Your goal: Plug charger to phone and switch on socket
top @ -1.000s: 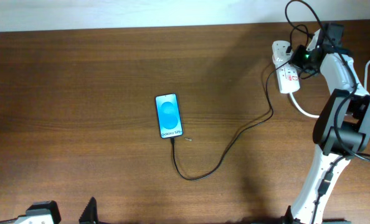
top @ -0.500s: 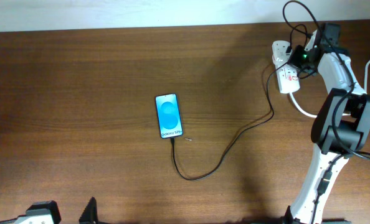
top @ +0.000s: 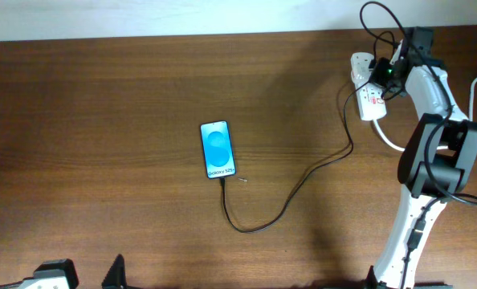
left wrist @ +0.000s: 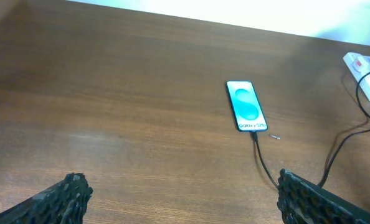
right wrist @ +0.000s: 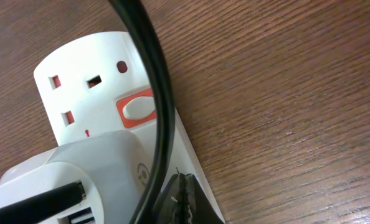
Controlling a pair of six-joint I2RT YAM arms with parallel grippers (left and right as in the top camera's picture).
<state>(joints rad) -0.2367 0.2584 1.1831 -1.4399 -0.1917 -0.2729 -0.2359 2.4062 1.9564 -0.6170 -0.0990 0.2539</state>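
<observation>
Phone [top: 218, 149] lies flat and face up near the middle of the brown wooden surface [top: 102, 160], its screen lit bright blue with white lettering near its lower end. The charger [top: 287, 205], a thin black cable, meets the phone at its lower edge, dips into a loop below it, then climbs to the right across the wood toward the far right corner. Just beside the cable's tip at the phone lies a small thin item [top: 243, 178], too small to identify. In that far right corner sits the socket [top: 367, 96], a white power strip lying near the back edge, with a thick white cord [top: 391, 140] curving away from it toward the right. From the right wrist view the strip shows an empty set of pin holes, an orange-red switch [right wrist: 138, 109] beside them, and a white adapter [right wrist: 79, 180] seated in the next outlet; whether the switch is on or off cannot be told. A black cable arcs across the front of that view. The right end effector [right wrist: 182, 199] is closed, holding nothing, its dark tips together at the strip's edge just below the switch; actual contact cannot be made out. The left end effector [left wrist: 182, 186] hangs high at the near edge, well apart from the phone, its fingers [left wrist: 66, 196] spread wide with nothing between them.
</observation>
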